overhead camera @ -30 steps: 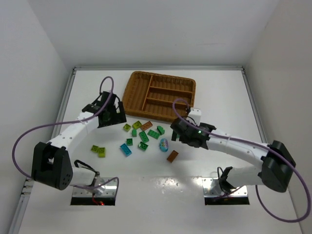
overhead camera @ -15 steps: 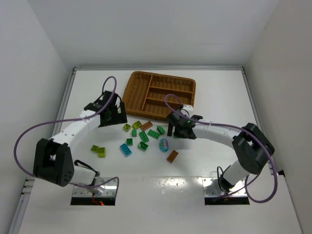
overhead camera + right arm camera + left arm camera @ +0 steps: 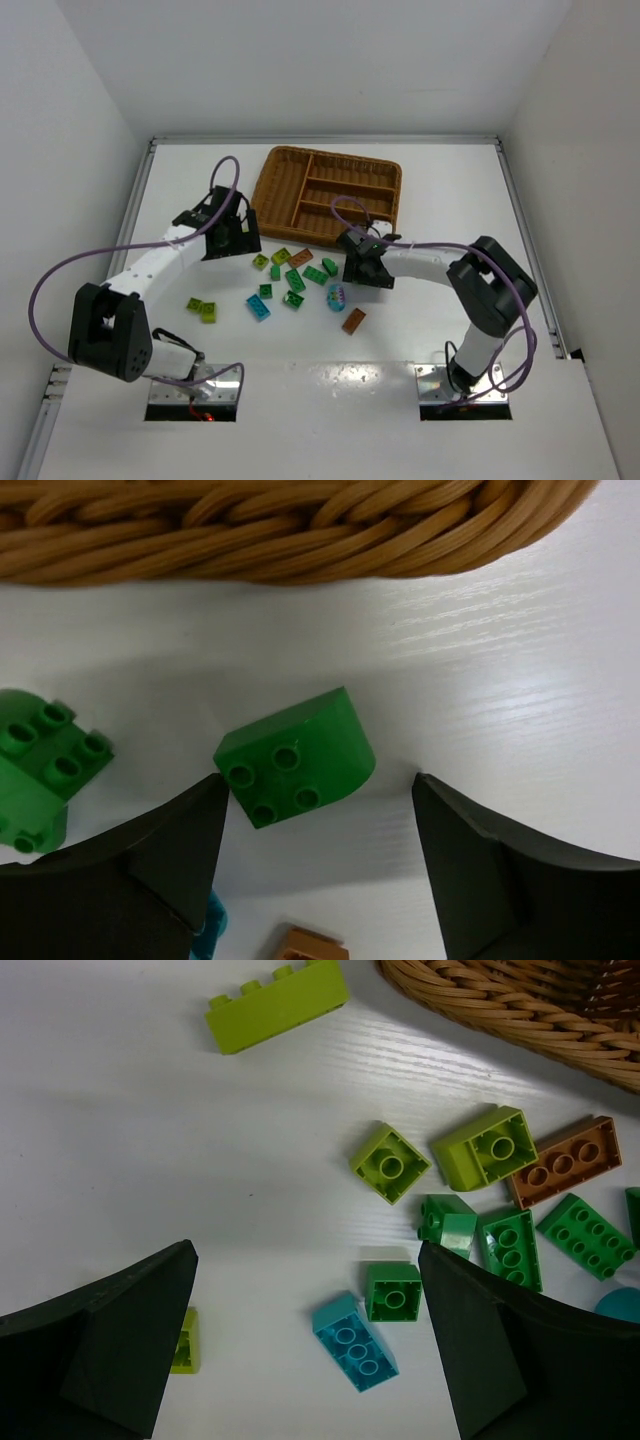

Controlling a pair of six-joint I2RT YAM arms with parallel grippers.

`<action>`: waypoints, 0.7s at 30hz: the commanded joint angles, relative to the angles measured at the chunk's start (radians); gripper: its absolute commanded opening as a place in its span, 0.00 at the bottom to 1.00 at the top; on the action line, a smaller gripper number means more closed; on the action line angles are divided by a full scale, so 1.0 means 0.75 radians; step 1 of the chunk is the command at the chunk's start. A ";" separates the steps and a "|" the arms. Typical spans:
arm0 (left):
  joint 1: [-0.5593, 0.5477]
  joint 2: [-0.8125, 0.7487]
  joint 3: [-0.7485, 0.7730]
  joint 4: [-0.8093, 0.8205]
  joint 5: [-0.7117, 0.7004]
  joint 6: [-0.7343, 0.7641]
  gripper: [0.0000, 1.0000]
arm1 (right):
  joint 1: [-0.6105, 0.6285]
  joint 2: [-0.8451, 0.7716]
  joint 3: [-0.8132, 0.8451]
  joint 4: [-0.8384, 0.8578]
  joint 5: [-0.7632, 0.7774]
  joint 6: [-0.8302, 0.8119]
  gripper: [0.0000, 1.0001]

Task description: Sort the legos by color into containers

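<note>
Several legos lie on the white table in front of the wicker tray (image 3: 325,195). My right gripper (image 3: 351,268) is open and empty. In the right wrist view (image 3: 320,850) its fingers stand on either side of a dark green rounded brick (image 3: 295,757), just short of it, near the tray rim (image 3: 300,530). My left gripper (image 3: 232,240) is open and empty. In the left wrist view (image 3: 310,1350) it hangs above a teal brick (image 3: 360,1342) and a small green brick (image 3: 392,1291). Lime bricks (image 3: 390,1163) and an orange-brown brick (image 3: 565,1160) lie beyond.
A pale blue patterned egg (image 3: 337,296) lies among the bricks. An orange-brown brick (image 3: 353,320) lies nearer the arms. Two lime bricks (image 3: 202,309) sit apart at the left. A long lime brick (image 3: 277,1005) lies by the tray corner. Walls bound the table.
My right arm has swung left and forward, bringing its open gripper down beside the dark green brick by the tray. My left gripper held still.
</note>
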 commanded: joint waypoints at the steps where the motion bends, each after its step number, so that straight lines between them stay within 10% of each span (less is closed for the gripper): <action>1: -0.013 0.011 0.047 0.005 0.016 0.014 1.00 | -0.025 0.007 0.049 -0.035 0.086 0.064 0.73; 21: -0.013 0.011 0.060 0.005 0.040 0.014 1.00 | -0.137 -0.286 -0.217 0.063 -0.086 0.049 0.94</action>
